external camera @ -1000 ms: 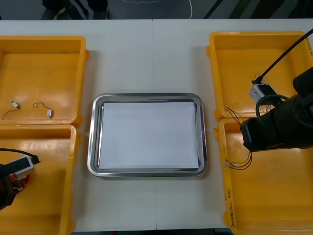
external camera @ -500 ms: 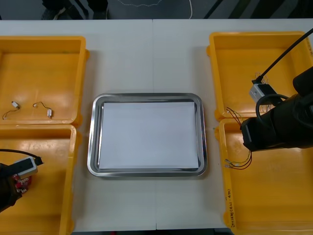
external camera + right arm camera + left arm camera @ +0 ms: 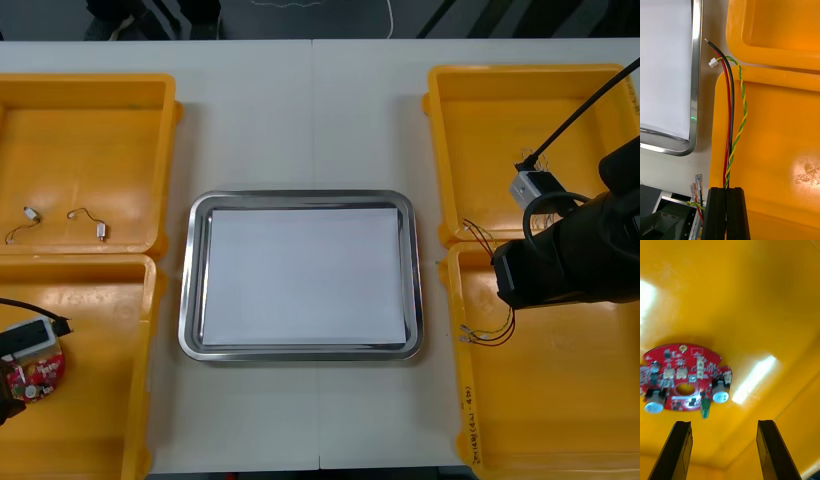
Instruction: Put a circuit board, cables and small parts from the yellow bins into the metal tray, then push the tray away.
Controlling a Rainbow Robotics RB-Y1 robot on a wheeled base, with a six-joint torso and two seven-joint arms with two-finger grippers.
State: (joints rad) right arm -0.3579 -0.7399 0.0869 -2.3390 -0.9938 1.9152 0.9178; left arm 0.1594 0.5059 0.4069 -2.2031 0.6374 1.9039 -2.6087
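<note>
**Board in reach, cables in hand**

The left end effector (image 3: 724,423) hangs inside the near-left bin (image 3: 752,296) with its fingers apart. The red board (image 3: 685,377) lies flat on the bin floor just beyond their tips, nearer one finger than the other. Across the bench (image 3: 300,110), the right end effector (image 3: 726,189) is clamped on a bundle of cables (image 3: 730,112), red, black and a yellow-green twist. It holds them over the near-right bin (image 3: 782,131), just beside the tray (image 3: 300,196), which is white inside and not yet loaded. A clean pick likely calls for centring the open fingers on the board, then closing on its rim rather than on the raised components. The cable ends reach past the bin's rim, so lifting them clear before swinging to the tray should avoid a snag.
</note>
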